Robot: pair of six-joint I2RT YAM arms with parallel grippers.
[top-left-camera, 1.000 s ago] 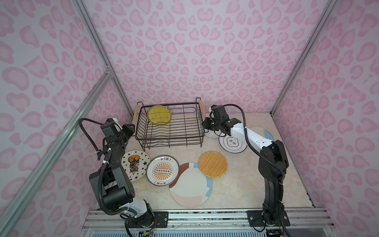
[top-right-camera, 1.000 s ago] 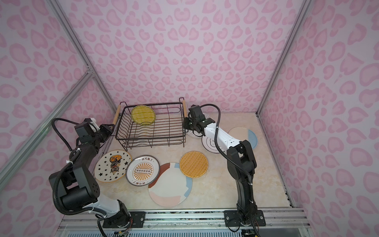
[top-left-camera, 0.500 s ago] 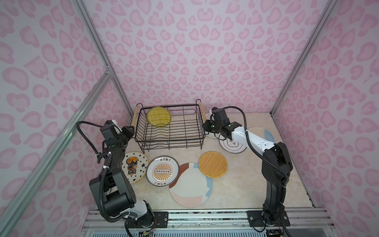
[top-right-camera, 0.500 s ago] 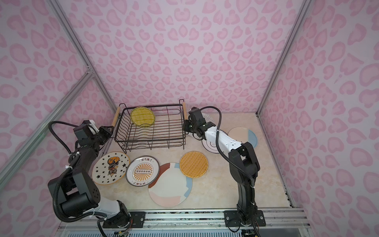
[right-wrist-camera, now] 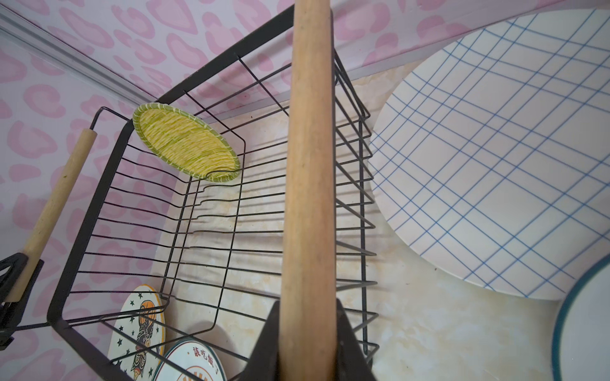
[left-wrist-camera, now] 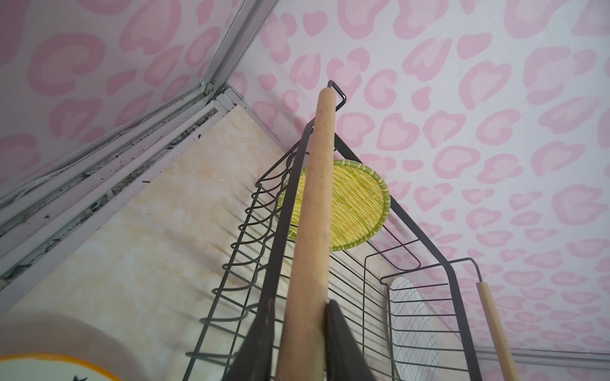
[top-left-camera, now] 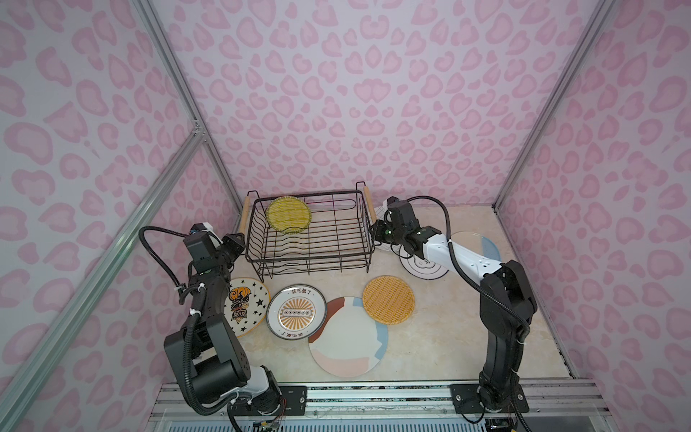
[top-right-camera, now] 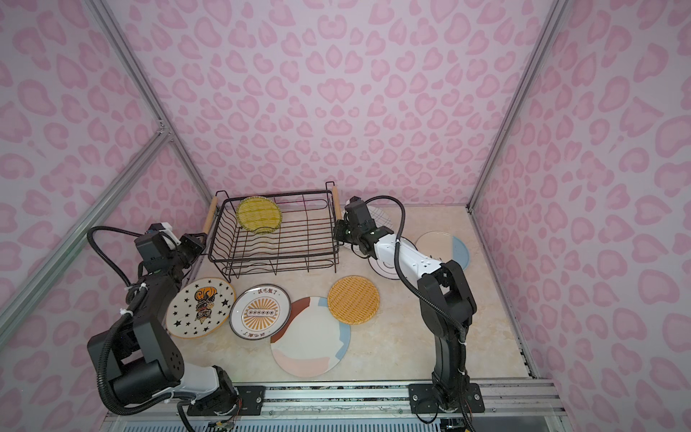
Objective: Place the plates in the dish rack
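The dish rack [top-left-camera: 258, 232] has slid a little toward 6 o'clock over the last second, away from the back wall and toward the robot's bases, and both arms have come with it. Its near edge now lies close over the far rims of the star plate [top-left-camera: 248, 310] and the sunburst plate [top-left-camera: 296, 312]. I cannot tell whether the rack is lifted clear of the counter [top-left-camera: 430, 336] or dragged across it.

The yellow-green weave plate [top-left-camera: 288, 215] has kept its place, leaning in the rack's 11 o'clock corner; it is the only plate loaded.

The left gripper [left-wrist-camera: 300, 306] is closed round the near end of the left handle [left-wrist-camera: 313, 198], a finger on each side of the wooden bar. The right gripper [right-wrist-camera: 307, 313] clamps the right handle [right-wrist-camera: 310, 132] the same way.

Outward from the rack, seven plates lie flat on the counter:
- The star plate is at 7 o'clock and the sunburst plate at 6.
- The pastel plate [top-left-camera: 347, 336] is just beyond, with the orange weave plate [top-left-camera: 389, 299] at 5 overlapping its edge.
- The flower-outline plate [top-left-camera: 422, 267] is at 4, partly under the right arm.
- The blue-cream plate [top-left-camera: 482, 247] is at 3.
- The grid plate [right-wrist-camera: 495, 148] is at 2, just beside the right handle.

This looks like repositioning rather than loading. With both grippers on the handles no plate can be picked up, so the rack must be set down and released first. It should not come to rest on the star or sunburst rims.
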